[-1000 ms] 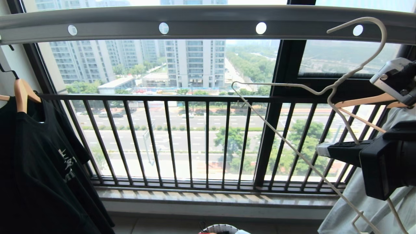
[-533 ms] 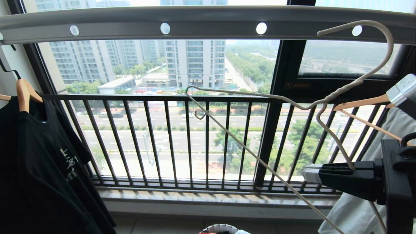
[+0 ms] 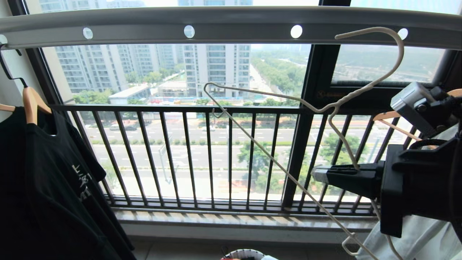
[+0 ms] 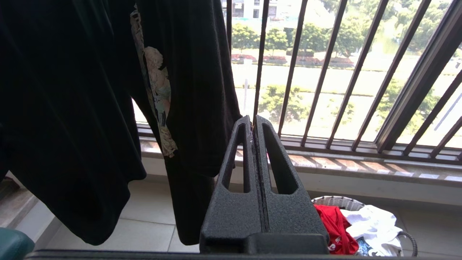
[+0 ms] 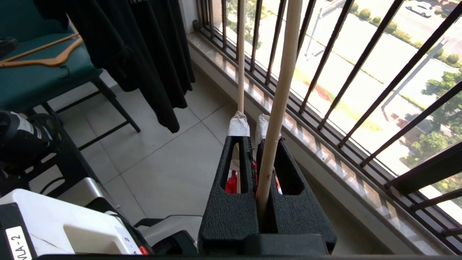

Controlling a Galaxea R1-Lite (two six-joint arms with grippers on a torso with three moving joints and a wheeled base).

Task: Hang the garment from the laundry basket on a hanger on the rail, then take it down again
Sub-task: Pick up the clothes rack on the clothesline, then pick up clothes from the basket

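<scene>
one thin pale wire hanger [image 3: 288, 144]

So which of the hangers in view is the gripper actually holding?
The thin pale wire hanger, clamped by the right gripper below the rail. The wooden hangers are thick; one carries the black T-shirt at far left.

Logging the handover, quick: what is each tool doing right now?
Left tool: closed, empty, parked low near the laundry basket.
Right tool: closed on the hanger, below the rail.
</scene>
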